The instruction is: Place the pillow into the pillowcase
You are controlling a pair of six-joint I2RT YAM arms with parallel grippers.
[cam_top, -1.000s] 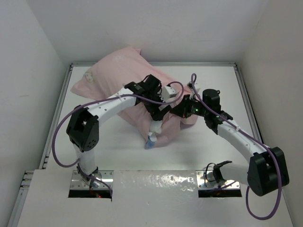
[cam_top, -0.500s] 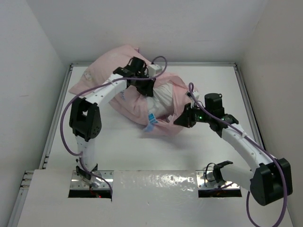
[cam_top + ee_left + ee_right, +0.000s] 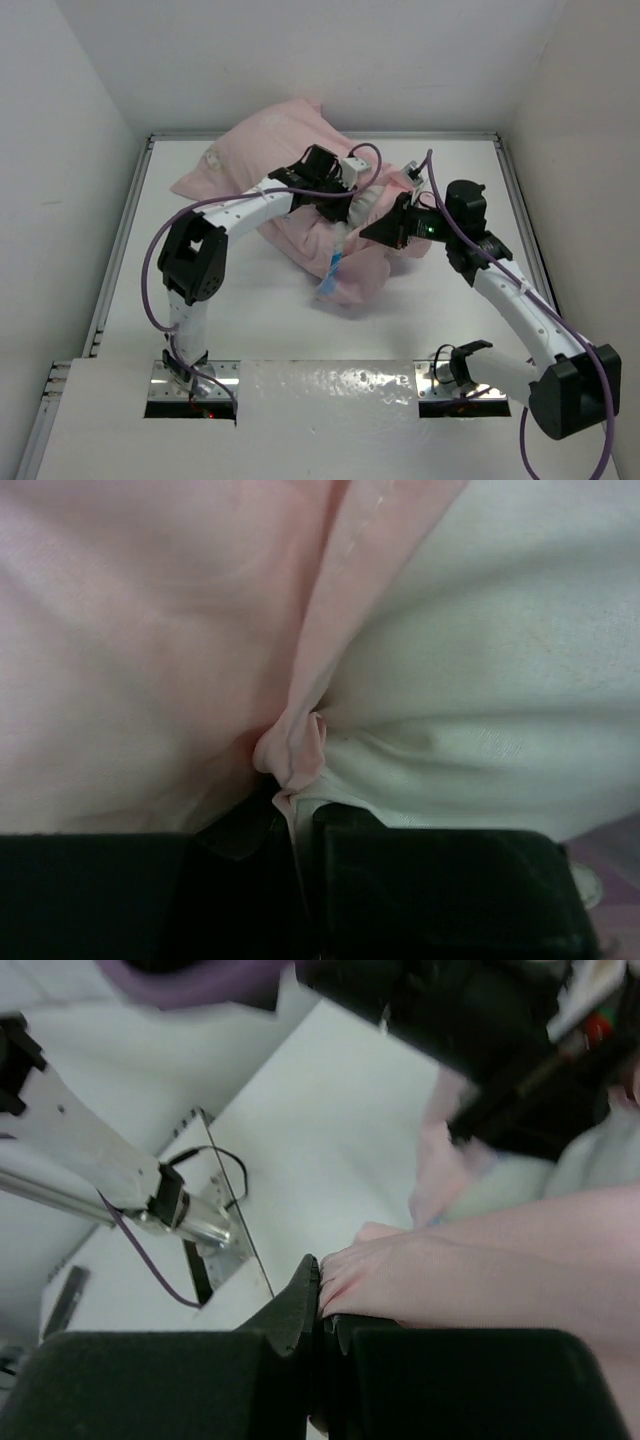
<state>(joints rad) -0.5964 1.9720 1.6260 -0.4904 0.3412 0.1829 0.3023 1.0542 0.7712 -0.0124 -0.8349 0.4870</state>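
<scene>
One pillowcase [image 3: 262, 140] lies on the bench [image 3: 250, 330] in the upper middle of the overhead view. One pillow [image 3: 368, 204] sits mostly inside it. A white patch and one blue tag [image 3: 334, 266] show at the open end, toward the centre of the frame. The left claw [image 3: 300, 825] is pinched tight on the pink hem, right beside the bare pillow. The right claw [image 3: 322, 1310], just right of it in the overhead view, is clamped on a fold of pillowcase.
</scene>
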